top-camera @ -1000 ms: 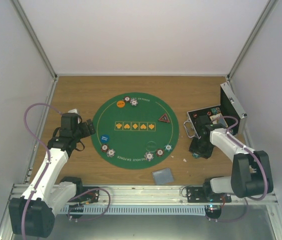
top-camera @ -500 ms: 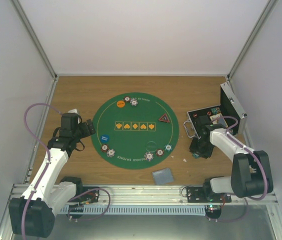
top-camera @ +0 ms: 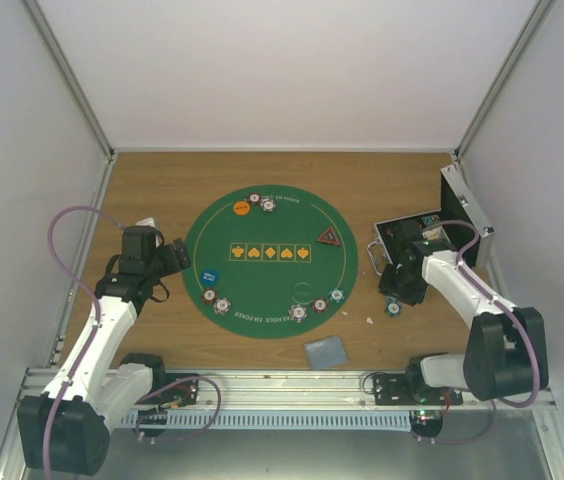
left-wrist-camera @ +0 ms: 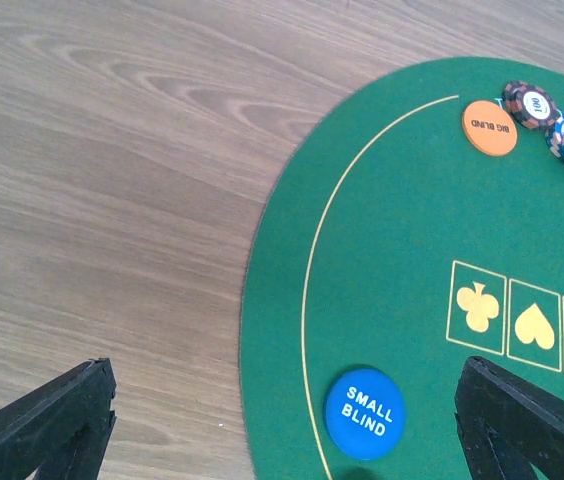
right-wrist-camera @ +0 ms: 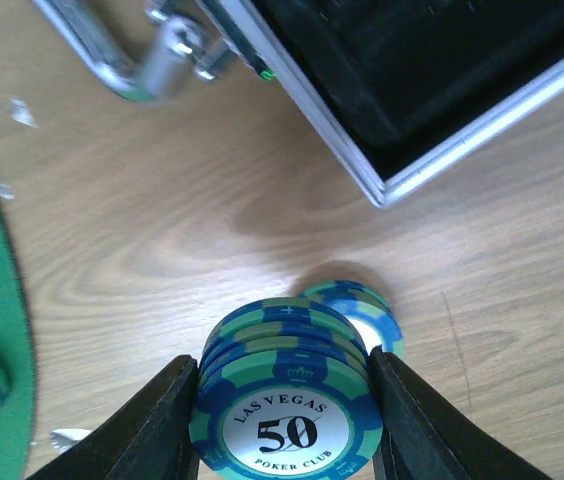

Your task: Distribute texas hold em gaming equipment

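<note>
My right gripper (right-wrist-camera: pixel 284 400) is shut on a small stack of teal-and-blue poker chips (right-wrist-camera: pixel 287 385) marked 50, held flat just above the wood. One more teal chip (right-wrist-camera: pixel 354 312) lies flat on the table under it, also visible from above as a loose chip (top-camera: pixel 393 308). In the top view the right gripper (top-camera: pixel 407 283) is between the mat and the case. My left gripper (left-wrist-camera: pixel 287 415) stands wide open and empty over the mat's left edge, above the blue SMALL BLIND disc (left-wrist-camera: pixel 364 413). The orange BIG BLIND disc (left-wrist-camera: pixel 489 127) and two chip stacks (left-wrist-camera: pixel 532 103) lie at the mat's far rim.
The round green mat (top-camera: pixel 272 290) carries a dark triangular marker (top-camera: pixel 328 237) and several chip piles along its near rim (top-camera: pixel 299 312). Grey-blue cards (top-camera: pixel 326 351) lie on the wood near the front. The open silver case (top-camera: pixel 459 215) stands at the right.
The right gripper closed a little on the chip stack and lifted back toward the case, uncovering one chip left on the wood. The left arm has not moved.
</note>
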Controlling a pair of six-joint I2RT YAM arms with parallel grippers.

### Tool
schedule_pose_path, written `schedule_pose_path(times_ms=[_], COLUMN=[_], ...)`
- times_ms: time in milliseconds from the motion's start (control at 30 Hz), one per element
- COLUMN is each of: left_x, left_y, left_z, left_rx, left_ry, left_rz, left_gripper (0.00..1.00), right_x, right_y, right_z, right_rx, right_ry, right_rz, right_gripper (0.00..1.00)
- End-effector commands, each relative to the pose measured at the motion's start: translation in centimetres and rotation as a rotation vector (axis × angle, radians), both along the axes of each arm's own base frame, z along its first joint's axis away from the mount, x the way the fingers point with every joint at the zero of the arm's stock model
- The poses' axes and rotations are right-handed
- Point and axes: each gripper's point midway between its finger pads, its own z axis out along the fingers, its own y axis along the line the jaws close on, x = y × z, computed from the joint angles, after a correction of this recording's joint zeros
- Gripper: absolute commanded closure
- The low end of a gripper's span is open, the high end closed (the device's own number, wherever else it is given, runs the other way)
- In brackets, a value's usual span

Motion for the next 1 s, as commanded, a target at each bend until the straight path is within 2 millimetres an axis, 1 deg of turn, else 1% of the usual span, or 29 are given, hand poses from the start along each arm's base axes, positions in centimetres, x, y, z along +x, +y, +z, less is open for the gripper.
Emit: schedule_pose_path(times_ms=[0, 100, 167, 200, 233, 367, 400, 567, 667, 733, 833, 967], left_x=[0.6, 0.6, 0.6, 0.7, 0.7, 0.7, 0.7, 0.6, 0.6, 0.7, 0.7, 0.7], left_y=[-0.2, -0.2, -0.2, -0.2, -0.3, -0.3, -0.3, -0.4, -0.4, -0.5, -0.5, -0.6], left_z=[0.9, 0.9, 1.0, 1.0, 0.9, 1.0, 1.0, 1.0, 0.9, 1.0, 0.9, 0.8], left_rx=[-0.001, -0.002, -0.003, -0.002, -0.004, -0.005, -0.004, -0.006, -0.005, -0.006, -0.006, -0.006], left_ry=[-0.054, -0.054, -0.056, -0.057, -0.055, -0.057, -0.057, -0.057, -0.056, -0.056, -0.057, -0.055], left_rz=[-0.002, -0.004, -0.005, -0.006, -0.009, -0.009, -0.01, -0.014, -0.015, -0.018, -0.02, -0.023], left_gripper=[0.06, 0.06, 0.06, 0.06, 0.06, 0.06, 0.06, 0.06, 0.06, 0.06, 0.06, 0.06], right_x=[1.5, 2.8, 4.1, 4.7, 5.6, 7.7, 8.0, 9.4, 8.8, 8.0, 6.1, 3.6], right_y=[1.3, 3.4, 5.6, 7.1, 8.7, 16.3, 18.6, 27.6, 31.7, 33.9, 35.8, 36.8], right_z=[1.9, 2.5, 2.9, 2.9, 3.1, 3.0, 3.0, 2.2, 1.7, 1.3, 0.8, 0.6], right_rx=[-0.002, 0.003, 0.007, 0.011, 0.015, 0.042, 0.062, 0.098, 0.138, 0.155, 0.152, 0.136], right_ry=[-0.04, -0.056, -0.076, -0.085, -0.104, -0.136, -0.144, -0.156, -0.15, -0.139, -0.126, -0.119], right_rz=[0.066, 0.139, 0.216, 0.269, 0.323, 0.556, 0.62, 0.868, 0.972, 1.035, 1.121, 1.232], right_gripper=[0.7, 0.7, 0.7, 0.7, 0.7, 0.7, 0.7, 0.7, 0.7, 0.7, 0.7, 0.7])
